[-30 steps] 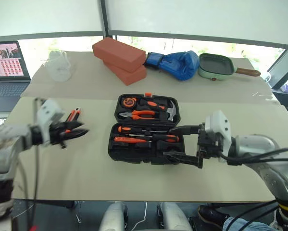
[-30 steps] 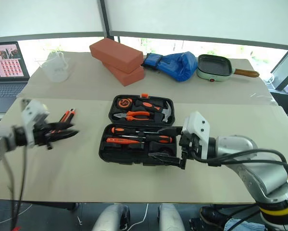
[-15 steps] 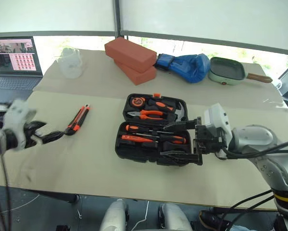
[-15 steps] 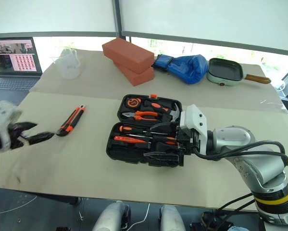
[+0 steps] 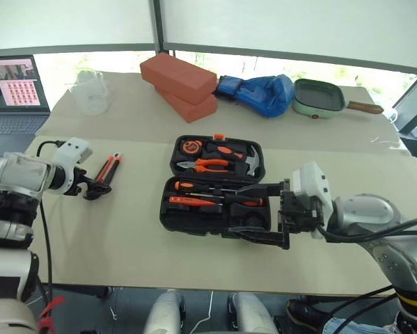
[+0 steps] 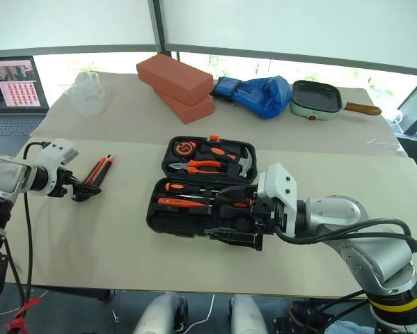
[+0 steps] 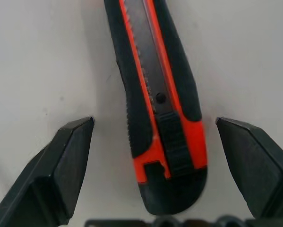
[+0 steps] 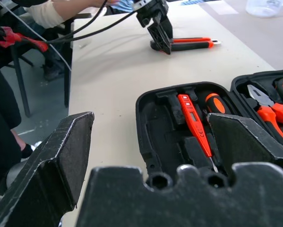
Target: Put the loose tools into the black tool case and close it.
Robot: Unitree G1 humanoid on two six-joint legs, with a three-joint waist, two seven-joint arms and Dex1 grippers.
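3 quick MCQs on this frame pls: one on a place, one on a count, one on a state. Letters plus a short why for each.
1. Where does the utility knife lie?
A. inside the black tool case
B. on the table between the left gripper's open jaws
C. on top of the bricks

2. How many red bricks are stacked at the back of the table?
A. one
B. two
C. four

3. What state is the black tool case in?
A. lid open, lying flat
B. shut and latched
C. standing on its edge

Answers:
1. B: the left wrist view shows the knife flat on the table with a finger on either side, not touching it.
2. B: one brick lies across another.
3. A: both halves lie flat, showing pliers and screwdrivers in their slots.
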